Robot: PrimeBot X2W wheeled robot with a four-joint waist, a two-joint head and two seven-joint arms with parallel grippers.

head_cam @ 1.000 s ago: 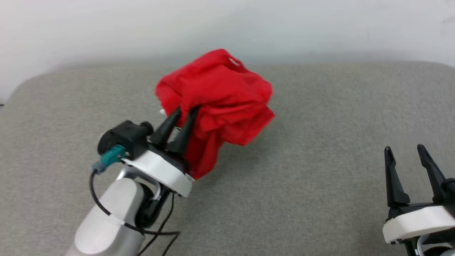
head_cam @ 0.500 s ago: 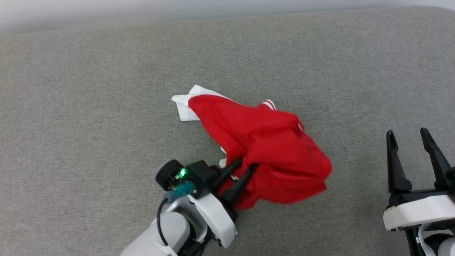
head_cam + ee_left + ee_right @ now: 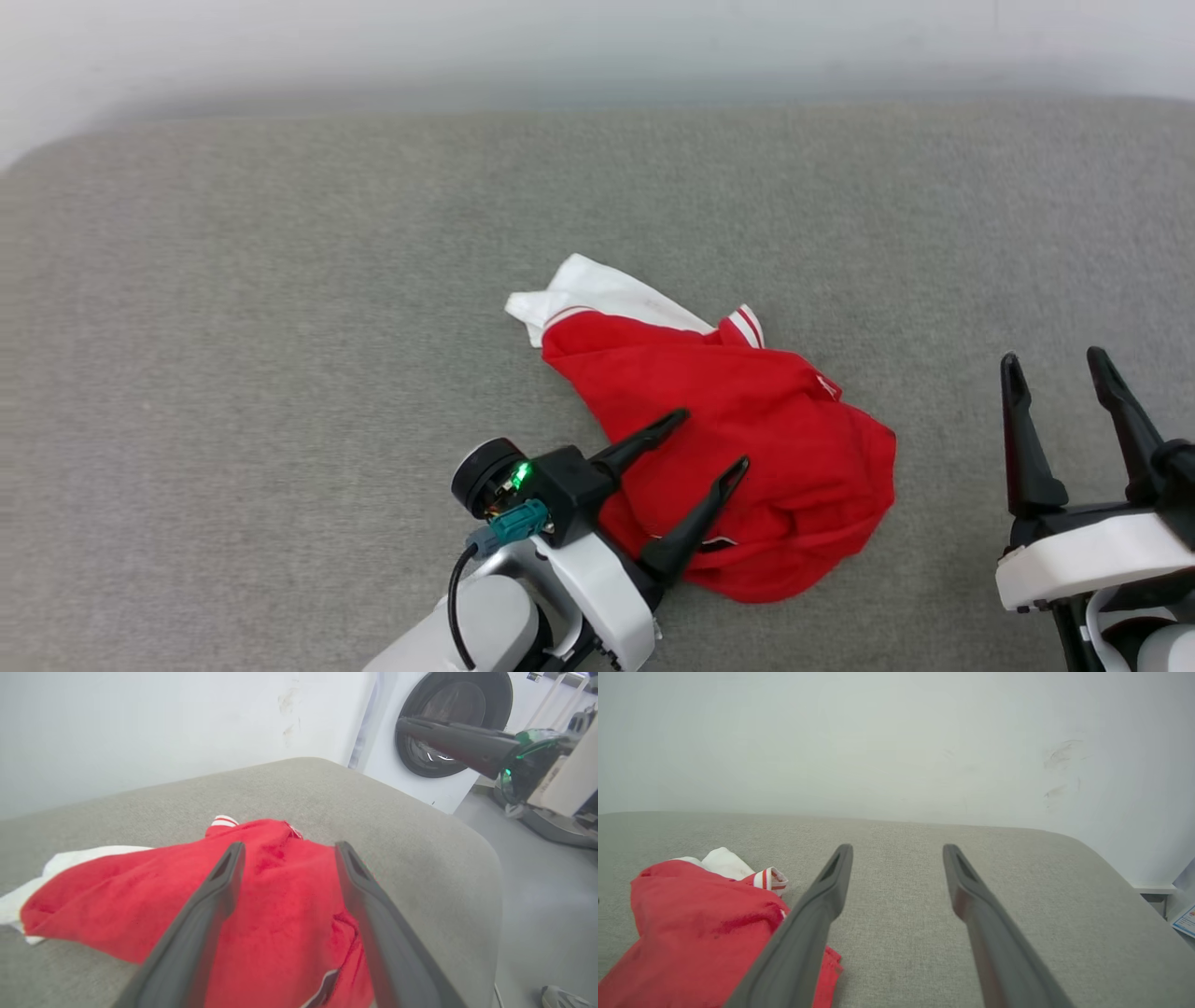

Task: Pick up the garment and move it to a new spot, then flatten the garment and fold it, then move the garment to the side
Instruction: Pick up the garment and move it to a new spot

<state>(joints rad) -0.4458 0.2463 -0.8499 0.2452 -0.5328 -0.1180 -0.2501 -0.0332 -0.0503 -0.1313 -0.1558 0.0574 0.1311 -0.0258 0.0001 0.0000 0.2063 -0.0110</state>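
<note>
Grey cushion [image 3: 280, 327]: garment [image 3: 775, 439] crumpled beneath spread left fingers [image 3: 644, 441], nothing held; right fingers [image 3: 1022, 439] apart, empty.

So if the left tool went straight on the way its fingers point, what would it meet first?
The garment: the left tool is open, with red fabric lying between and just ahead of its fingers. Beyond that lies grey padded surface. Whether the fingertips touch the cloth is unclear.

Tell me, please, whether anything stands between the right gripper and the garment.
Nothing visible does. Bare grey padded surface lies between the open right gripper and the crumpled garment to its left.
</note>
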